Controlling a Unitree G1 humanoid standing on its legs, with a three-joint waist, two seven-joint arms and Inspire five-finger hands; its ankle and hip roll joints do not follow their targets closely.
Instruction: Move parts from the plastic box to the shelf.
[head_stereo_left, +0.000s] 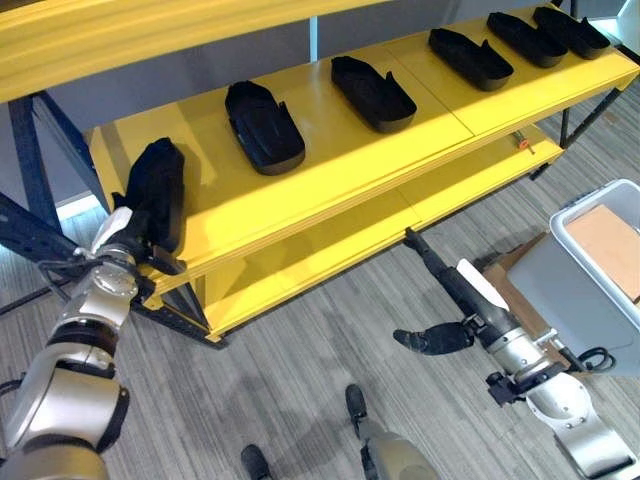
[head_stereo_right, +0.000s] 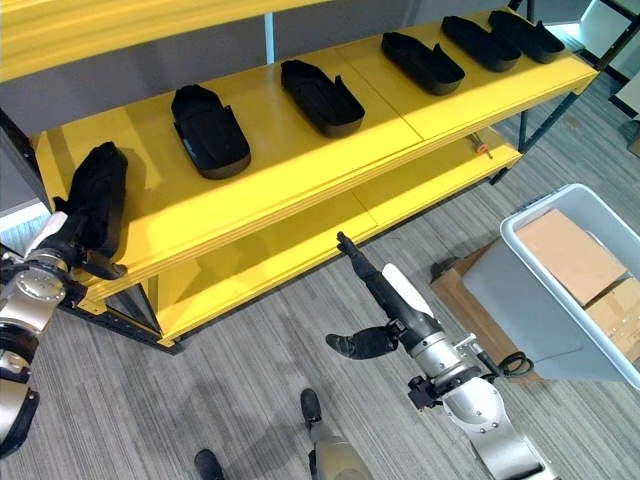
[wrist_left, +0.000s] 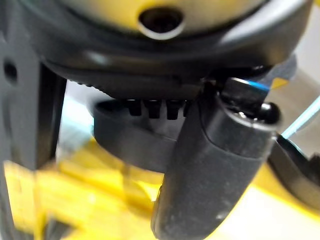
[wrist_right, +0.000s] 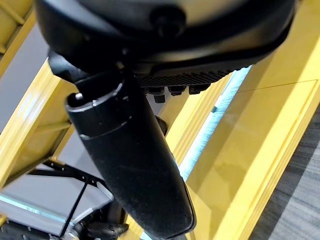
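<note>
Black part sits at the yellow shelf's left end, left hand open at its near end; right hand hangs with fingers straight, holding nothing, near the grey box

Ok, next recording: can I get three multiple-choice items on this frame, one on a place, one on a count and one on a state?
1. Where is the left hand?
A. in a plastic box
B. at the leftmost black part on the shelf
C. on the floor

2. How many black parts are on the shelf?
A. three
B. six
C. nine

3. The right hand is:
A. open and empty
B. shut on a part
C. pressing on the shelf

Answers:
1 B, it meets that part's near end.
2 B, six lie in a row.
3 A, its fingers are straight above the floor.
</note>
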